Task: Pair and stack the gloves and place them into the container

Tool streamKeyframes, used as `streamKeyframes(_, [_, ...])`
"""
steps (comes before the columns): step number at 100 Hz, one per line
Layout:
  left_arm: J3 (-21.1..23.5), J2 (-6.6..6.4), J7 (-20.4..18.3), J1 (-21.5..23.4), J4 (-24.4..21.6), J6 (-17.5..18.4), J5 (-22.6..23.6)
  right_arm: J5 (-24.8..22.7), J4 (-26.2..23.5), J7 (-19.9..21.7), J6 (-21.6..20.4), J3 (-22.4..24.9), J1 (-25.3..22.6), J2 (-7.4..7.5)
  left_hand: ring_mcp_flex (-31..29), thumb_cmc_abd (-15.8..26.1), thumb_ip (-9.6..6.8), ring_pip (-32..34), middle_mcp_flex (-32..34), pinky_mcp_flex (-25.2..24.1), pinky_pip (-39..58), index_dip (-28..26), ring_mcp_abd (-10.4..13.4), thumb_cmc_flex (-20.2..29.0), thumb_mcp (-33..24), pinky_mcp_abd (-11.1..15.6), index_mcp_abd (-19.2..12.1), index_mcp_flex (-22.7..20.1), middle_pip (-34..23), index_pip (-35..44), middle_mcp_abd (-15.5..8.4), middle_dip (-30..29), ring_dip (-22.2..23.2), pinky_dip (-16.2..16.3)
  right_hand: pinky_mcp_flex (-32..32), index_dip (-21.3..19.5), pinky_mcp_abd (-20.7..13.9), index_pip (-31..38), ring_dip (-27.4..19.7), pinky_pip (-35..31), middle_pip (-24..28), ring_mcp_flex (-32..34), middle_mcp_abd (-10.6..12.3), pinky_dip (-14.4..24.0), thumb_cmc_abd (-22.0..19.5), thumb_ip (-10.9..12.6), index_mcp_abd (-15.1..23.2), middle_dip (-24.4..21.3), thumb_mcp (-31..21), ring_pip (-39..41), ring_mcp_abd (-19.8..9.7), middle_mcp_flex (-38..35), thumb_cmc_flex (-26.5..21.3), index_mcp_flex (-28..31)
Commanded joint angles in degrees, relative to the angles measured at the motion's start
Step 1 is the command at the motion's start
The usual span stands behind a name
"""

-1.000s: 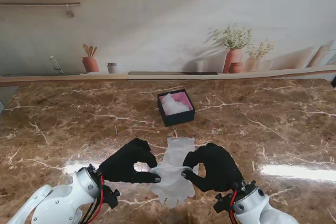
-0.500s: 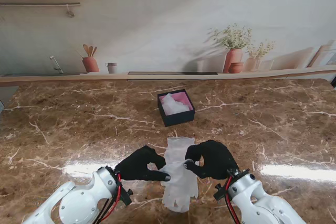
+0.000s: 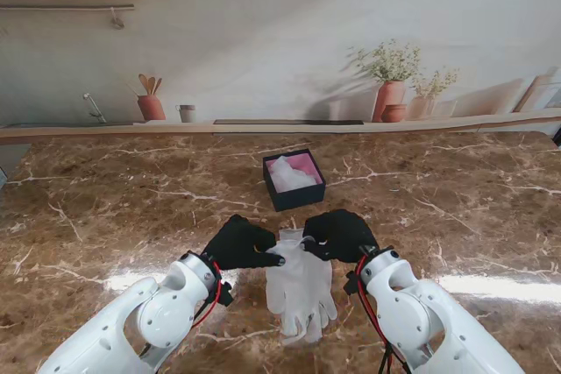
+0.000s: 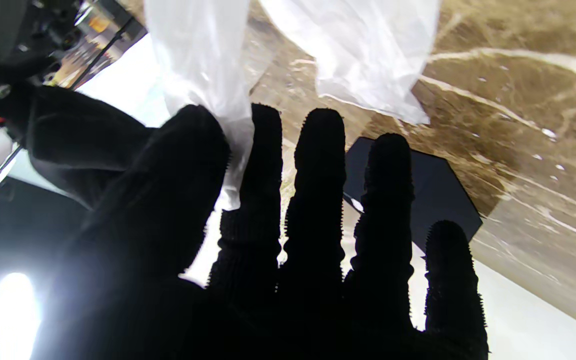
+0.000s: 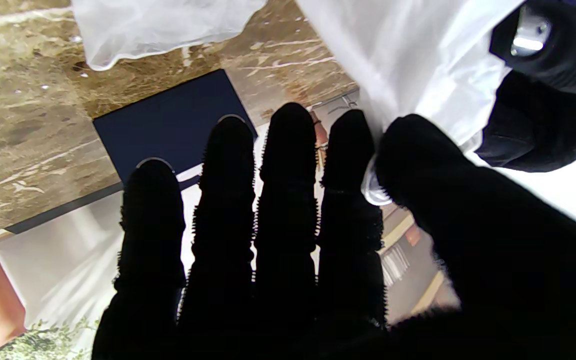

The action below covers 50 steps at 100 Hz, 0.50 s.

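Now both of my arms reach in from the near corners of the stand's view, forearms angled toward each other, and the two black-gloved hands meet over the middle of the brown marble worktop point(image 3: 105, 199). My left robot hand point(image 3: 242, 243) has its thumb pressed against the forefinger, pinching one corner of the white glove point(image 3: 301, 291) at its cuff; the left wrist view shows the thin white film caught between thumb point(image 4: 188, 150) and forefinger, the other fingers held straight and slightly apart. My right robot hand point(image 3: 340, 235) grips the opposite cuff corner the same way, with the film nipped between thumb point(image 5: 418, 160) and forefinger in the right wrist view. The glove hangs from the two pinches with its cuff farther from me and its fingers trailing back toward me, lifted off the worktop at the cuff; I cannot tell whether the fingertips touch the surface. Beyond the hands, near but apart from them, sits the dark box point(image 3: 294, 180) with white material and a pink lining inside. Compared with half a second ago, both hands have moved farther from me toward the box, the arms stretch out more, and the glove hangs longer and straighter rather than bunched between the hands.
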State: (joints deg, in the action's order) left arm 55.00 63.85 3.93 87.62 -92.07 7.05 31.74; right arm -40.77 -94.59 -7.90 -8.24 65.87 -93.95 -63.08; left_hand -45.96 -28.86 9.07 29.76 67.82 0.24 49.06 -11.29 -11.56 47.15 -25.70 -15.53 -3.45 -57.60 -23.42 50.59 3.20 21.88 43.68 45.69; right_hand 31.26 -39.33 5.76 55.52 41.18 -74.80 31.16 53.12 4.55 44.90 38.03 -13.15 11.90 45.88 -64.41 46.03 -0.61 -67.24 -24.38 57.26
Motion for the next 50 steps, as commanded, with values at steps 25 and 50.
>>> streamKeyframes(25, [-6.2, 1.73, 1.3, -9.6, 9.4, -5.1, 0.9, 0.3, 8.8, -0.9, 6.1, -5.0, 7.2, -1.07, 1.7, 0.7, 0.64, 3.6, 1.0, -1.5, 1.0, -2.0, -0.9, -0.1, -0.2, 0.5, -1.4, -1.1, -1.7, 1.4, 0.0, 1.5, 1.5, -0.1, 0.2, 0.2, -0.7, 1.1, 1.4, -2.0, 0.6, 1.6, 0.4, 0.1, 0.4, 1.6, 2.1, 0.6, -2.8, 1.2, -1.0, -1.2, 1.1, 1.7])
streamKeyframes(50, [-10.9, 3.2, 3.7, -14.7, 15.1, -7.6, 0.9, -0.9, 12.3, -2.8, 11.1, -8.4, 10.0, -1.55, 1.9, 0.7, 0.84, 3.7, 0.7, -1.2, 1.4, -1.9, -0.6, -0.7, -0.4, 0.6, -2.1, -1.0, -1.7, 0.9, -0.6, 1.7, 1.6, 0.1, 0.4, 0.3, -0.7, 1.6, 1.4, -2.2, 1.1, 1.8, 0.3, 0.0, 1.3, 1.8, 2.0, 0.4, -3.8, 1.6, -1.0, -1.6, 1.3, 2.1])
